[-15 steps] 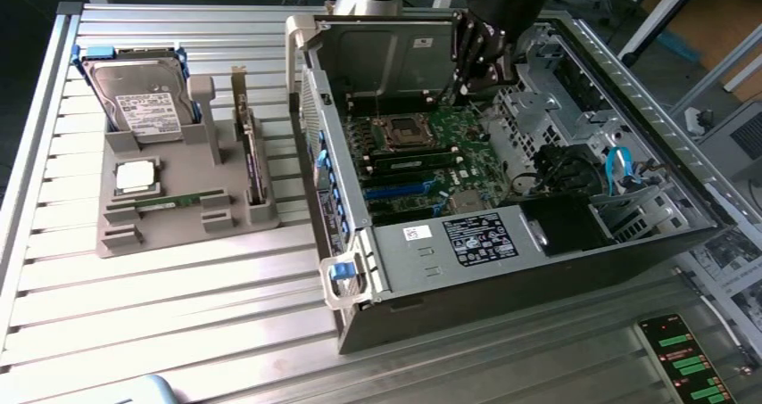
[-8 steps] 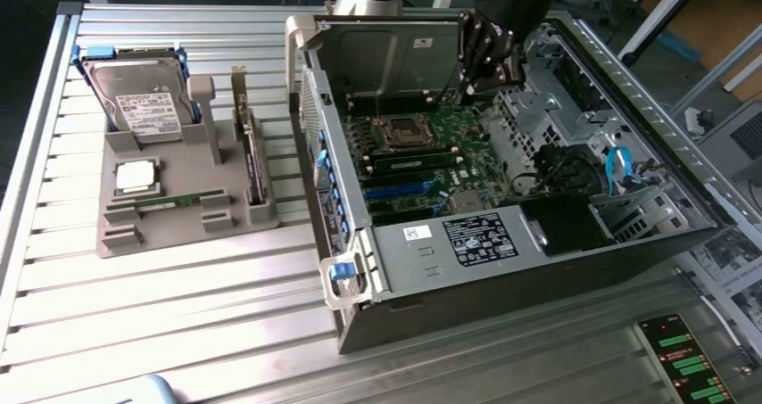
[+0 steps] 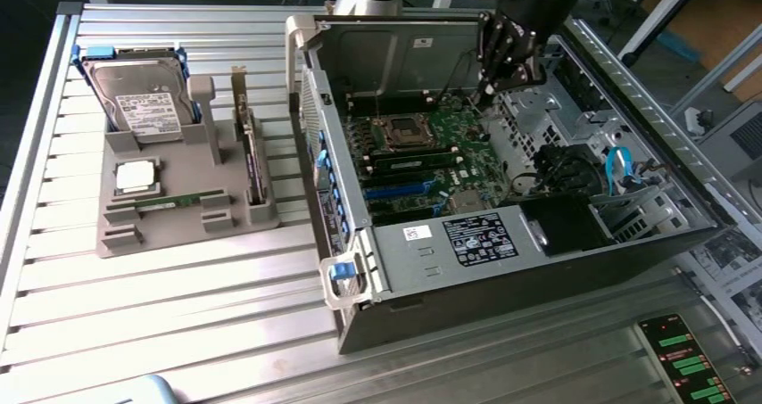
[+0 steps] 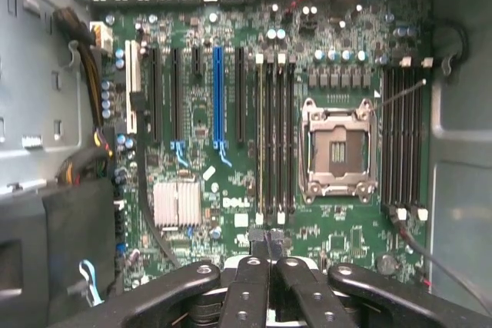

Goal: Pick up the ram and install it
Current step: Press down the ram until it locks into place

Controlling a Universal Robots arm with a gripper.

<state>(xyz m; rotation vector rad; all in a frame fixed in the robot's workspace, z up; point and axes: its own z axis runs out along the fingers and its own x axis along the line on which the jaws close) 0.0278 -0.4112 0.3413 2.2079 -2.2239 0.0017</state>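
The ram (image 3: 178, 200) is a thin green stick lying in a slot of the grey holder (image 3: 120, 243) on the table, at the exterior view's left of the computer case. My gripper (image 3: 491, 85) hangs far from it, inside the open case (image 3: 357, 315) over the green motherboard (image 3: 459, 168). In the wrist view the gripper (image 4: 267, 242) is shut, its fingertips pressed together with nothing between them. They hover over the motherboard (image 4: 192, 243) just off the end of a bank of long black memory slots (image 4: 275, 136), beside the open silver processor socket (image 4: 338, 147).
The holder also carries a hard drive (image 3: 137, 101), a square silver processor chip (image 3: 136, 176) and an upright expansion card (image 3: 250, 154). Case walls, black cables (image 3: 559, 168) and a blue cable (image 3: 616, 168) crowd the motherboard. A second memory slot bank (image 4: 403, 140) lies beyond the socket.
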